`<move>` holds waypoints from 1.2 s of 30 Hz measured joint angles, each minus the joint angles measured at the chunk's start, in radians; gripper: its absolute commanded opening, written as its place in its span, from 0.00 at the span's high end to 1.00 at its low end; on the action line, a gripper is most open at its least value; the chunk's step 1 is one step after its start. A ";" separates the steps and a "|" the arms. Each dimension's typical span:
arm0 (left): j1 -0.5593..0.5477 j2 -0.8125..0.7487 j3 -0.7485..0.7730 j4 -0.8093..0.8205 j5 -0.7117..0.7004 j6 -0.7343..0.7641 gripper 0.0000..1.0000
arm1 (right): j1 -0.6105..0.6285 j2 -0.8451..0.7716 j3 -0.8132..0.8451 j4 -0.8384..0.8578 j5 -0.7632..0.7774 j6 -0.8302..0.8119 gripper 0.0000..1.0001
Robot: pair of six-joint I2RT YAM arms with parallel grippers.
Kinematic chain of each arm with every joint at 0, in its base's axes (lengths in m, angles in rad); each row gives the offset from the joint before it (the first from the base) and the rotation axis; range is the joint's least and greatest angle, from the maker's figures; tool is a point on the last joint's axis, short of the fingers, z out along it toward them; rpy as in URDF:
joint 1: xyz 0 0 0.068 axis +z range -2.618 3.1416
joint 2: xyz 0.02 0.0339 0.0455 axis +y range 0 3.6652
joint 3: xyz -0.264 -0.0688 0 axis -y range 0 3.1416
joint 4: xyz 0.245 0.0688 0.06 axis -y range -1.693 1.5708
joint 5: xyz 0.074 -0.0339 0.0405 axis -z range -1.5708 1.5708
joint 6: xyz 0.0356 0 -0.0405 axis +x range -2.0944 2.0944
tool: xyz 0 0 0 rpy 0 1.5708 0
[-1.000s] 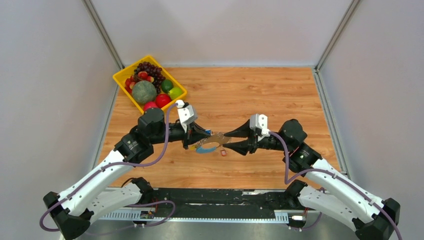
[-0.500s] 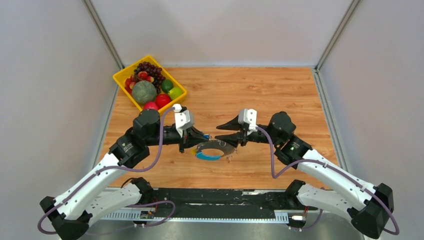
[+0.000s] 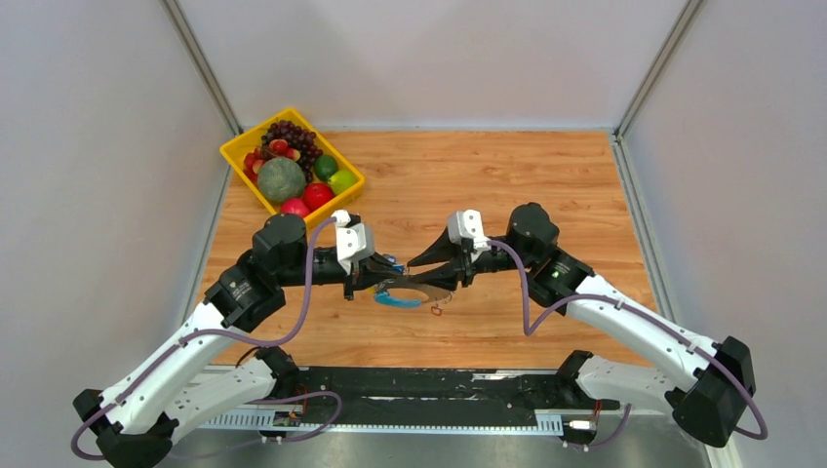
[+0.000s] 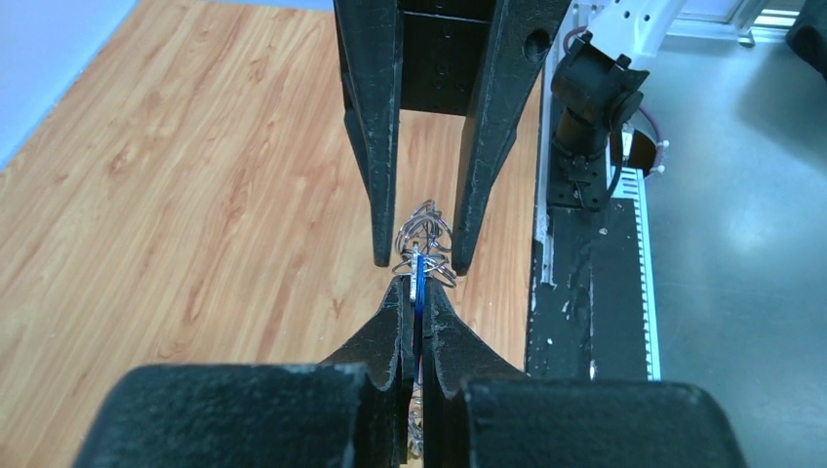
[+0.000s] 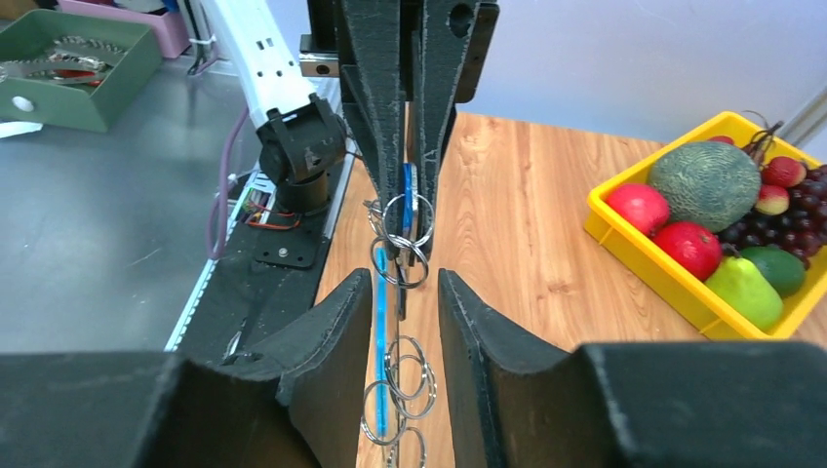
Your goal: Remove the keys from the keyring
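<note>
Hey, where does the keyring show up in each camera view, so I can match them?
Top external: keyring near the middle of the wooden table.
Left wrist: keyring at centre, seen edge-on.
Right wrist: keyring centre, running up the frame.
Shared landmark: wooden table.

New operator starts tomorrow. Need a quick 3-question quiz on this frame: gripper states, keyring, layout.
1. True or false: the left gripper is shut on the keyring.
2. Fill in: on the right gripper, the jaws stand ____ either side of the keyring.
3. In the top view, the yellow fruit tray sits: A far left, B far right, C near centre.
Key: 1 true; 2 open; 3 A.
</note>
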 measured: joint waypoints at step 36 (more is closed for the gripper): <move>-0.003 0.004 -0.035 0.062 -0.029 0.060 1.00 | 0.000 -0.019 -0.058 0.100 0.058 0.218 1.00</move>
